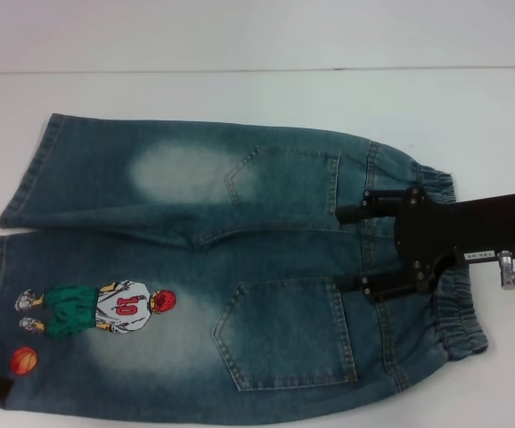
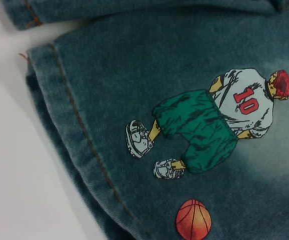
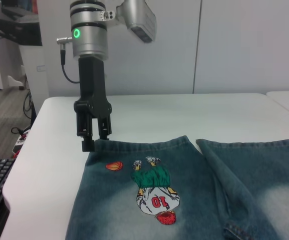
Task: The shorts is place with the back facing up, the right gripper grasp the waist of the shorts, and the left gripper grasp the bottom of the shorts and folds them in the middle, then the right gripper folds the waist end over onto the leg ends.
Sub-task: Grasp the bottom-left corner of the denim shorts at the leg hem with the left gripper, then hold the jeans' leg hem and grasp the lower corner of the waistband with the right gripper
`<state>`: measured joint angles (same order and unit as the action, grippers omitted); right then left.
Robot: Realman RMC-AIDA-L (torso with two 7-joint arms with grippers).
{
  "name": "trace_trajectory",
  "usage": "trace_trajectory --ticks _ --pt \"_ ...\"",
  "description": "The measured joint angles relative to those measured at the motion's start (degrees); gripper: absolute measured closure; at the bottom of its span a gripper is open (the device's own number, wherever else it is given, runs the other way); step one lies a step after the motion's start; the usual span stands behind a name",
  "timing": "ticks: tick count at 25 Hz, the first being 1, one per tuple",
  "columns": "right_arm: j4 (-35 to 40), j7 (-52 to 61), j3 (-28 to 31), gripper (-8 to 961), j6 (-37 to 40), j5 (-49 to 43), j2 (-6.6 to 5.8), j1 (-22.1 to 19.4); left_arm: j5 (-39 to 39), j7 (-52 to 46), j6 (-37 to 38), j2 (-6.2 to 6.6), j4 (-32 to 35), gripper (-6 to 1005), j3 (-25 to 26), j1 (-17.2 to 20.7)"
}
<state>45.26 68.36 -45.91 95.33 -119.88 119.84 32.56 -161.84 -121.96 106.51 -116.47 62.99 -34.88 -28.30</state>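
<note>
- Hovering at the leg hem, our left gripper has fingers spread open, pinching nothing
- We see the shorts flat on the table
- Our right gripper is spread over the waistband

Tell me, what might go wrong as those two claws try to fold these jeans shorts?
The right tool hangs open over the faded blue denim shorts inside their elastic waistband, so it may pinch only the top layer. The left tool sits at the very corner of the hem near the basketball print; a thin hold there could slip, leaving a crooked fold.
</note>
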Motion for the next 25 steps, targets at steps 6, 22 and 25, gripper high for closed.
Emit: trace_trajectory --ticks 6,22,25 --pt "0.0 0.0 0.2 70 0.6 0.0 0.09 0.0 -0.3 0.4 -0.9 0.02 -1.3 279 -0.3 -0.1" --pt "0.0 0.6 0.2 69 0.8 1.4 0.04 -0.1 0.2 2.1 -1.8 0.02 -3.0 793 -0.1 -1.5" --pt "-0.1 0.5 0.2 69 0.8 1.4 0.04 -0.1 0.0 2.1 -1.8 0.00 -3.0 882 -0.3 -1.5"
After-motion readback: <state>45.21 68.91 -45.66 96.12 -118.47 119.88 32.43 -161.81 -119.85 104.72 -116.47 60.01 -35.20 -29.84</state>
